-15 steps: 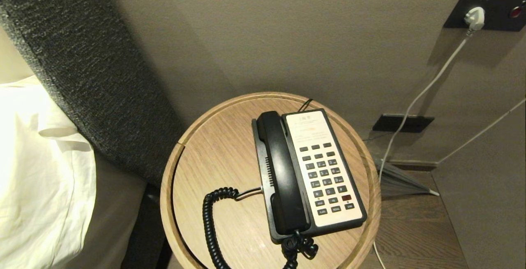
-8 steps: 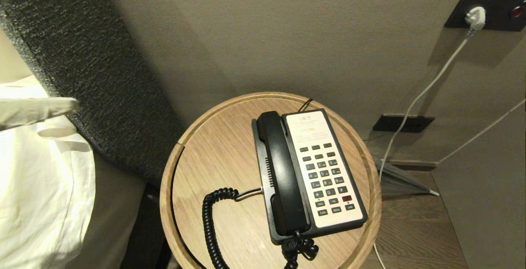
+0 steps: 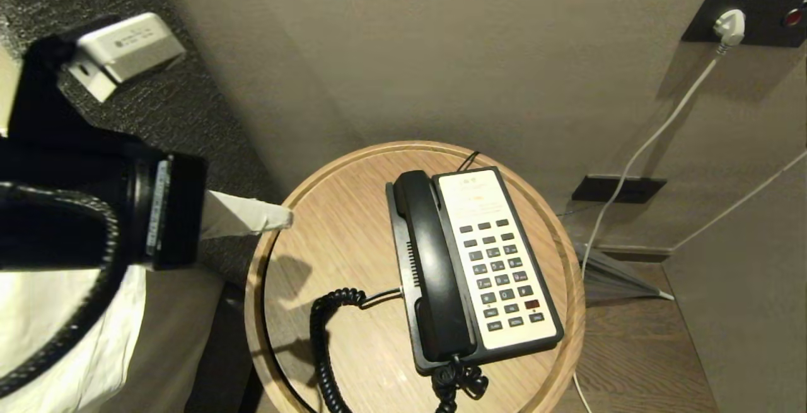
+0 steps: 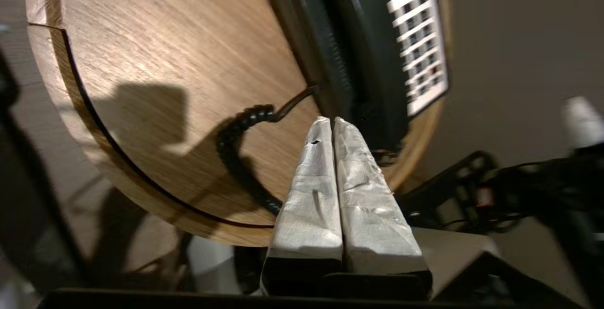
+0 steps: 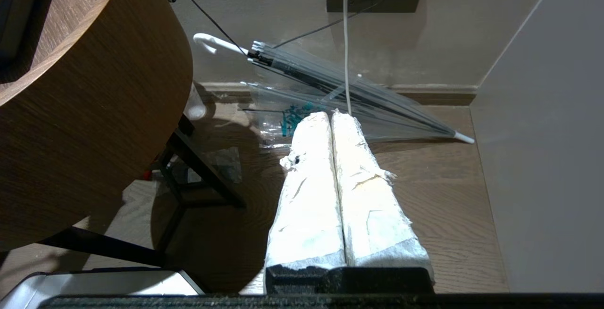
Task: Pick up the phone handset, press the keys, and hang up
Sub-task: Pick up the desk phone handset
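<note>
Fingers (image 4: 325, 191) of the left gripper (image 3: 287, 217) are pressed together and empty above the round wooden table's (image 3: 328, 230) left rim, while the phone handset (image 3: 432, 268) lies cradled beside the keys (image 3: 501, 271), whose lettering is unreadable.

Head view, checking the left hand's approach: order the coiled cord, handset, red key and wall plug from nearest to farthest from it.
From the left hand:
1. Coiled cord, front of table.
2. Handset, phone's left side.
3. Red key, keypad's lower right.
4. Wall plug, upper right.
</note>
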